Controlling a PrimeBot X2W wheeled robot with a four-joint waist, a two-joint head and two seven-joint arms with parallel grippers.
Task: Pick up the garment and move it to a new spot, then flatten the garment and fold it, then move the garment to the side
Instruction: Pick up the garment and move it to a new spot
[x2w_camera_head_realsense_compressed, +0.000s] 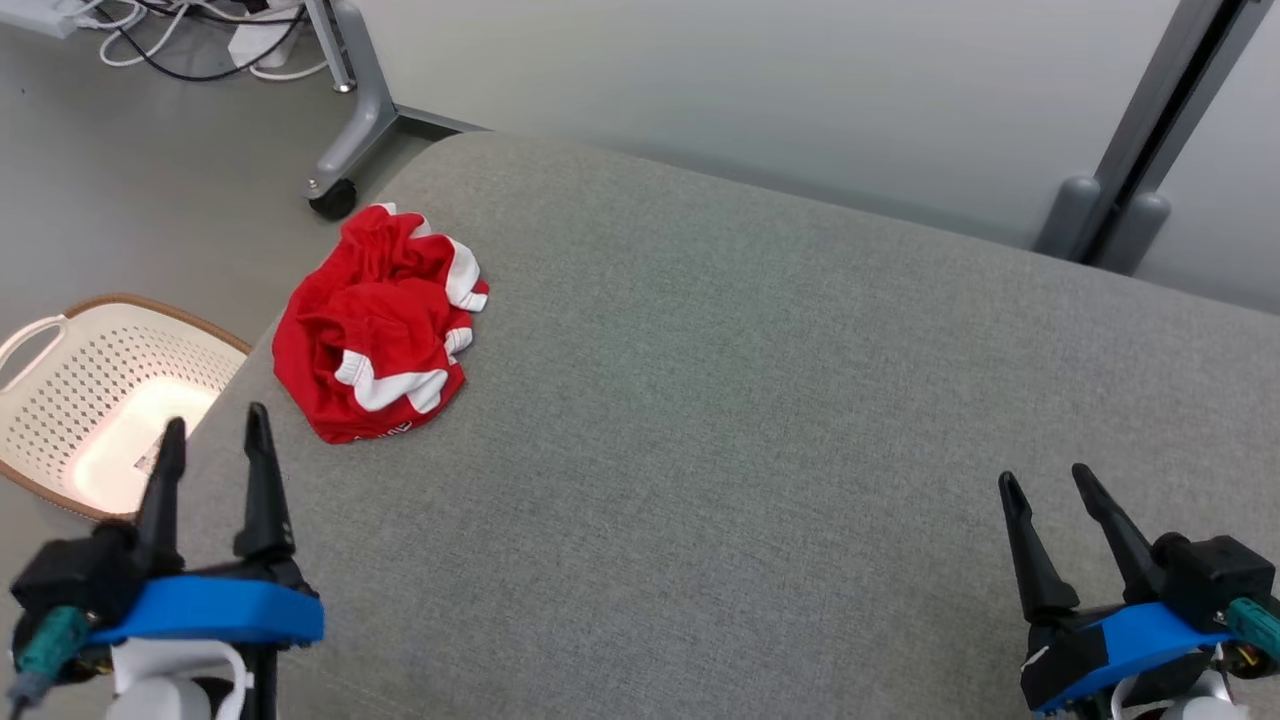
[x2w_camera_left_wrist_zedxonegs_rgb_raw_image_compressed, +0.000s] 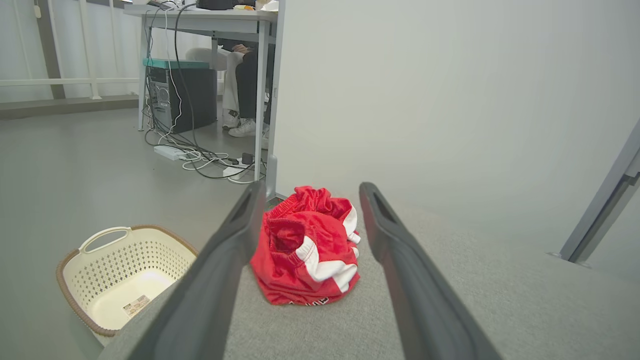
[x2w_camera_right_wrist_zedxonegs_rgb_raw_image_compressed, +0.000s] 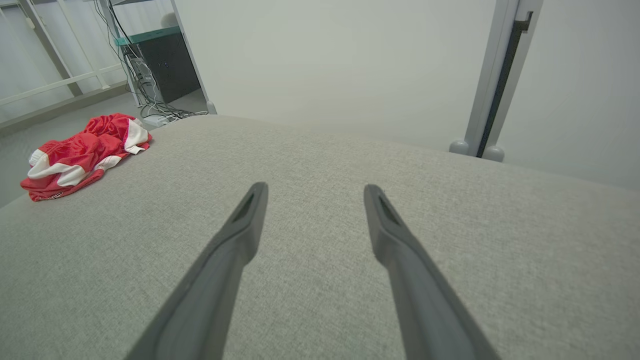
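The grey upholstered surface (x2w_camera_head_realsense_compressed: 750, 400) is wide and mostly bare. A cream laundry basket (x2w_camera_head_realsense_compressed: 110, 370) stands on the floor beside its left edge. The crumpled red shorts (x2w_camera_head_realsense_compressed: 375, 325) with white stripes lie near its far left corner. The left gripper (x2w_camera_head_realsense_compressed: 216, 418) and the right gripper (x2w_camera_head_realsense_compressed: 1045, 476) have jaws wide open, holding nothing.

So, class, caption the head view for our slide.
Crumpled red-and-white fabric garment lies on grey upholstered surface; left gripper and right gripper open.
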